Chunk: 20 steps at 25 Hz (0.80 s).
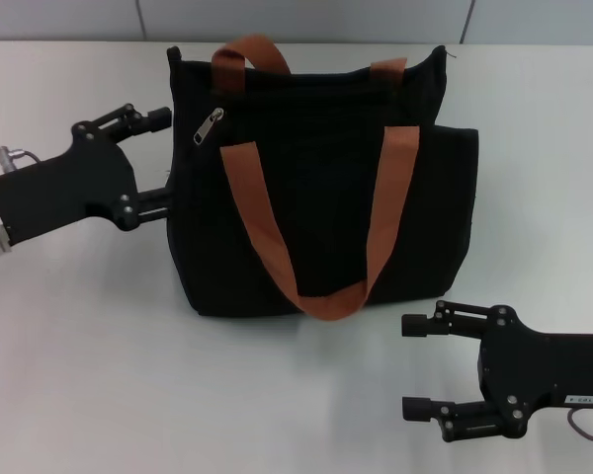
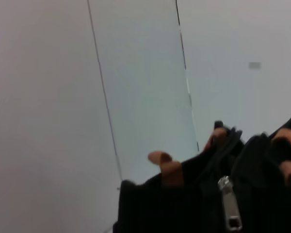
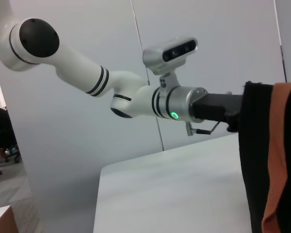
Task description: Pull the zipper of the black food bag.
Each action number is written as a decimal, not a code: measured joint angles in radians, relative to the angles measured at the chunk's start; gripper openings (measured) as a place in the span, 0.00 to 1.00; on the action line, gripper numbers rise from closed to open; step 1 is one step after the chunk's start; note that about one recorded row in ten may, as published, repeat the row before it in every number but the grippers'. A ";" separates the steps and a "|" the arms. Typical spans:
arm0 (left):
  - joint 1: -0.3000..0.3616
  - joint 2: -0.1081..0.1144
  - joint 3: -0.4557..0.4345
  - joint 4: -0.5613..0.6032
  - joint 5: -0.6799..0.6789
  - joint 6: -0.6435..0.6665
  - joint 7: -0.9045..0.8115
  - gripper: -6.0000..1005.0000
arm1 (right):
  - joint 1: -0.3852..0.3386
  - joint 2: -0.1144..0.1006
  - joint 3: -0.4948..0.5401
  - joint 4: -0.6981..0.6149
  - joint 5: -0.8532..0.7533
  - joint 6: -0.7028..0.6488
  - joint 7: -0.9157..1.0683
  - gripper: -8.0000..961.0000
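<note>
The black food bag [image 1: 326, 188] stands upright in the middle of the white table, with two rust-orange strap handles [image 1: 262, 222]. The small silver zipper pull [image 1: 208, 125] hangs near the bag's upper left corner. It also shows close up in the left wrist view [image 2: 230, 204], on the black fabric [image 2: 184, 204]. My left gripper [image 1: 163, 160] is open at the bag's left side, level with the zipper, its fingertips right against the bag's edge. My right gripper [image 1: 412, 365] is open and empty on the table in front of the bag's right corner.
The white table [image 1: 99, 346] spreads around the bag, and a pale panelled wall stands behind it. In the right wrist view my left arm [image 3: 136, 97] reaches to the bag's edge [image 3: 254, 160], with an orange strap [image 3: 279, 155] beside it.
</note>
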 joint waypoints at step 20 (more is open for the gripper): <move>-0.004 -0.047 -0.115 0.013 -0.006 -0.044 0.203 0.78 | 0.003 0.003 0.002 -0.011 0.009 -0.008 0.000 0.87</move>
